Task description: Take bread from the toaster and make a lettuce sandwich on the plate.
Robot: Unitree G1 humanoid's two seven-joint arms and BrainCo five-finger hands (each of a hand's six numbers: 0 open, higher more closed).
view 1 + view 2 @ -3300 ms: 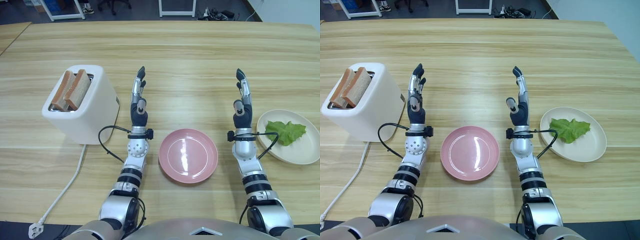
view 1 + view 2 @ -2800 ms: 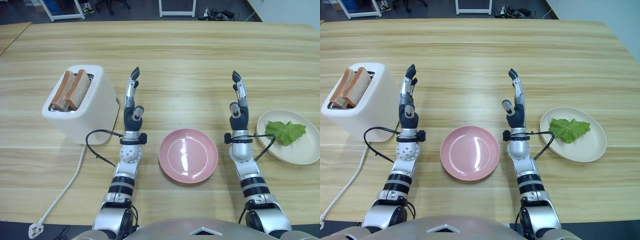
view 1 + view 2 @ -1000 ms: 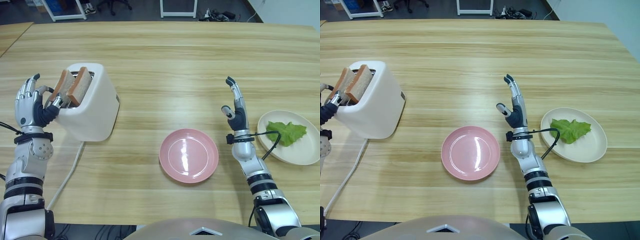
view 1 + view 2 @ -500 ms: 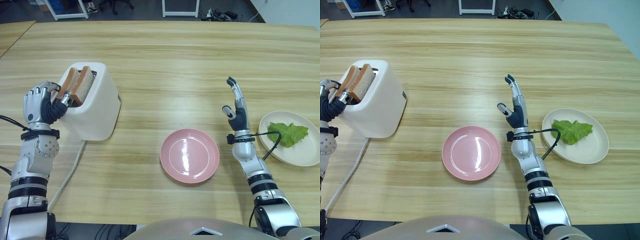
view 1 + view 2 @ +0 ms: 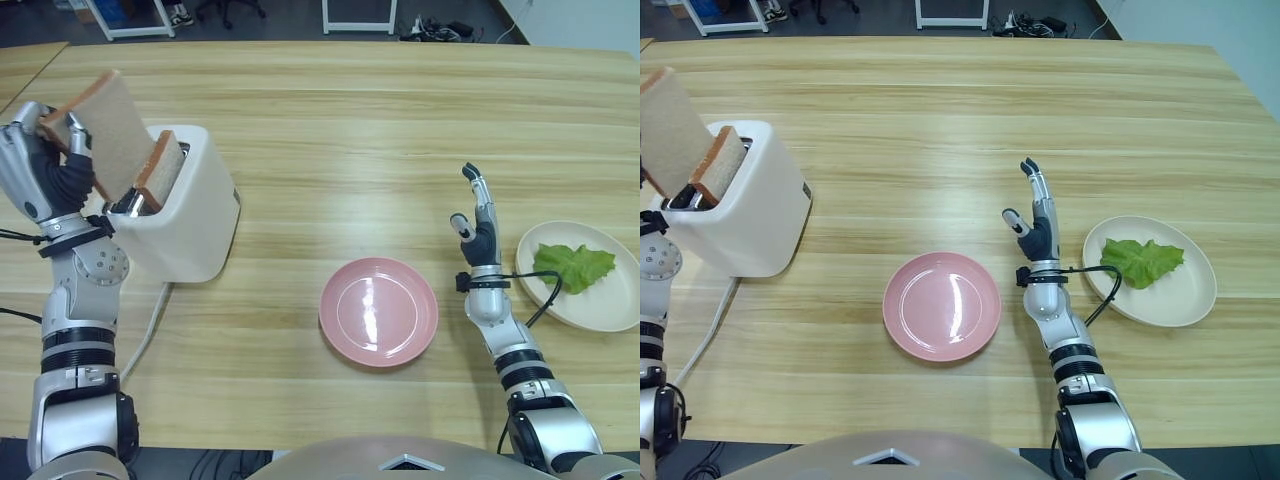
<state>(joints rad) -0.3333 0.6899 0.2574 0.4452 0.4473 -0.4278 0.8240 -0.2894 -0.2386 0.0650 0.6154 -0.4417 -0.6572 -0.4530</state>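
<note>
Left hand (image 5: 45, 170) is clamped on a brown toasted bread slice (image 5: 112, 130), holding it tilted, mostly above the boxy white toaster (image 5: 195, 215) just to the hand's right. A second toasted slice (image 5: 158, 170) sits in the slot beside it. The toaster's white power cord (image 5: 145, 335) trails down below the hand. Further right, past the toaster, lies the round pink plate (image 5: 378, 312) on the light wooden table (image 5: 350, 120). Right hand (image 5: 480, 228) stands upright just beyond that plate, fingers straight and apart, holding nothing. To its right, a green lettuce leaf (image 5: 572, 266) lies on a cream round plate (image 5: 600, 310).
</note>
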